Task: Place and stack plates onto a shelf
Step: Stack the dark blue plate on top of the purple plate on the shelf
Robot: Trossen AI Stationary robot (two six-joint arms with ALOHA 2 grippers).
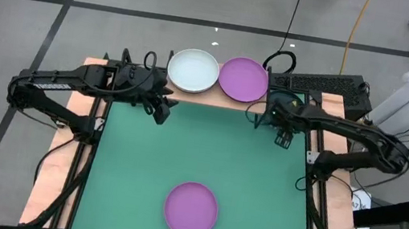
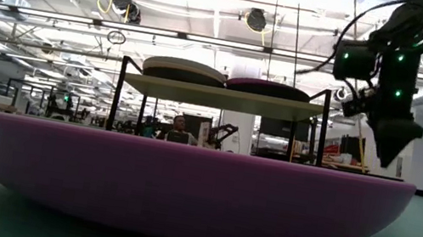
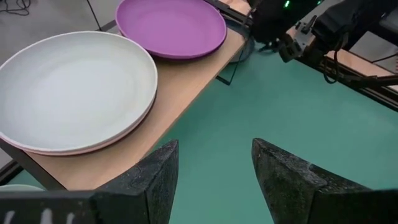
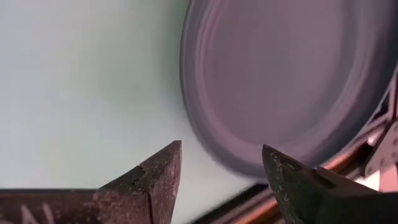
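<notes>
A purple plate [image 1: 191, 209] lies flat on the green mat near the table's near edge; it fills the foreground of the low view [image 2: 182, 191]. The shelf [image 3: 180, 93] stands at the far edge. It carries a stack topped by a pale white-blue plate [image 1: 193, 71], with a pinkish rim [image 3: 81, 149] under it, and a stack topped by a second purple plate [image 1: 243, 79]. My left gripper [image 1: 162, 114] hovers open in front of the shelf's left end. My right gripper [image 1: 283, 140] hangs open in front of its right end.
Black shelf legs [image 2: 117, 94] stand on the mat at the far edge. Light-wood strips [image 1: 59, 166] run along the table's sides. The mat between the shelf and the near plate is bare [image 1: 200, 142]. A keyboard [image 1: 319, 84] sits behind the shelf's right end.
</notes>
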